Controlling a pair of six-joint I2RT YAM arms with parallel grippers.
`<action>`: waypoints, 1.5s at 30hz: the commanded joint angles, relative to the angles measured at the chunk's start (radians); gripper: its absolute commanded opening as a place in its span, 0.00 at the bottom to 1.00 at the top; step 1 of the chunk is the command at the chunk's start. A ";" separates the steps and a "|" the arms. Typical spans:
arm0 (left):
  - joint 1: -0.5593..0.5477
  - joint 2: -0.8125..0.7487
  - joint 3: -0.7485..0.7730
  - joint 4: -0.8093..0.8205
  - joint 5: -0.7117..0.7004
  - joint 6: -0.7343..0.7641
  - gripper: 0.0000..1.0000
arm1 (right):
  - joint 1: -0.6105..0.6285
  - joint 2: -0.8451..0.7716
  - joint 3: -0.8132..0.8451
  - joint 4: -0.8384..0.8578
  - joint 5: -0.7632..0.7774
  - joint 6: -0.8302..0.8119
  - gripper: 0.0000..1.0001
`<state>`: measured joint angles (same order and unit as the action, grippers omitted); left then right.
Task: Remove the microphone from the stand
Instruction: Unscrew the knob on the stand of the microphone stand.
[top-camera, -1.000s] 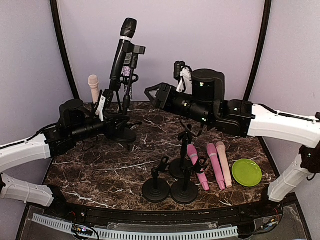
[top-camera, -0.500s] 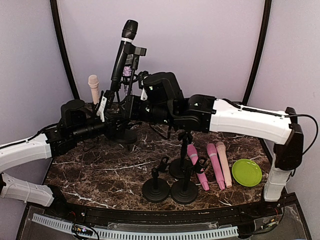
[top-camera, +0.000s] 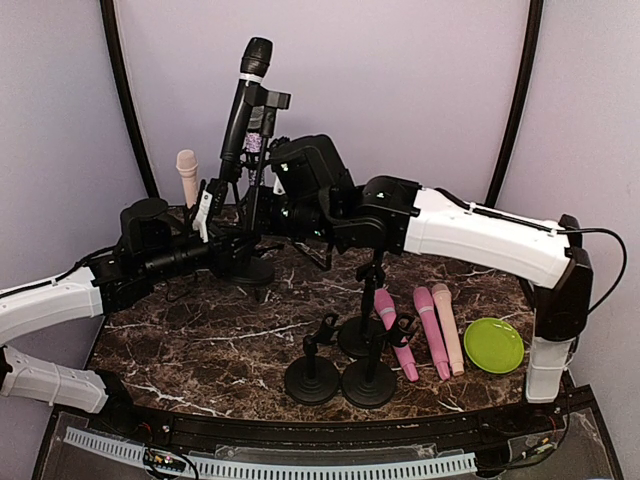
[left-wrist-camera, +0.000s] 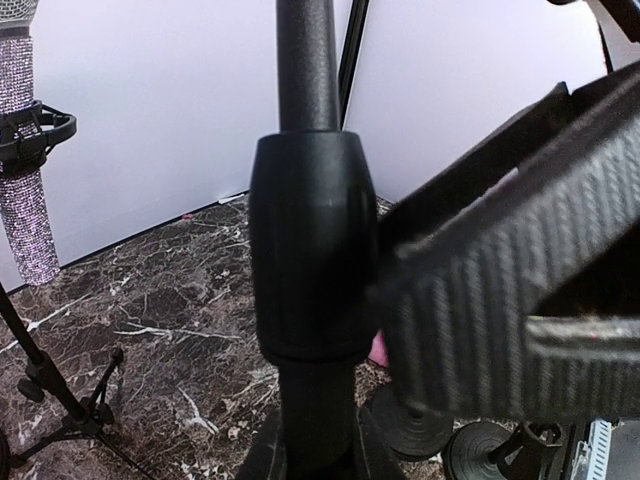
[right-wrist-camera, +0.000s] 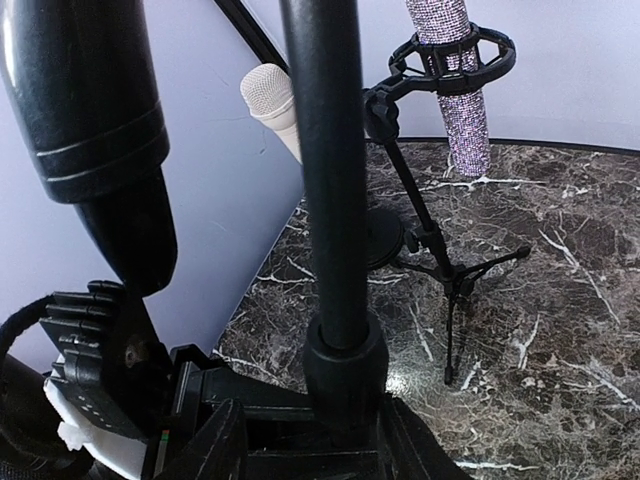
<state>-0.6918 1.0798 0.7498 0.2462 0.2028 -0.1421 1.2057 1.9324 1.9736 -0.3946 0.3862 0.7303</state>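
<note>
A black microphone (top-camera: 243, 105) sits tilted in the clip at the top of a tall black stand (top-camera: 250, 205) with a round base (top-camera: 243, 268). Its lower end shows in the right wrist view (right-wrist-camera: 90, 120). My left gripper (top-camera: 230, 248) is shut on the stand's pole low down (left-wrist-camera: 310, 440). My right gripper (top-camera: 260, 215) is open, its fingers (right-wrist-camera: 215, 445) standing either side of the pole's collar (right-wrist-camera: 345, 365), well below the microphone. One right finger fills the right of the left wrist view (left-wrist-camera: 500, 300), beside the collar (left-wrist-camera: 310, 250).
A sparkly microphone (right-wrist-camera: 450, 80) hangs in a shock mount on a tripod behind the stand. A beige microphone (top-camera: 187, 175) stands back left. Three small stands (top-camera: 312, 375), three pink microphones (top-camera: 432, 330) and a green plate (top-camera: 493, 345) lie front right.
My right arm has swung left from the table's middle to the tall stand and now has its fingers around the pole. My left arm has not moved.
</note>
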 joint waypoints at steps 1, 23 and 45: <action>-0.003 -0.021 0.008 0.124 0.056 0.008 0.00 | -0.023 0.026 0.053 0.016 0.010 -0.021 0.45; 0.007 -0.047 0.020 0.195 0.371 0.017 0.00 | -0.077 -0.276 -0.342 0.379 -0.366 -0.284 0.19; 0.038 -0.031 0.025 0.257 0.554 -0.012 0.00 | -0.171 -0.574 -0.648 0.580 -0.543 -0.287 0.86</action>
<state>-0.6590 1.0859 0.7567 0.4194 0.7738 -0.1837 1.0569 1.4525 1.3754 0.1127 -0.2440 0.4236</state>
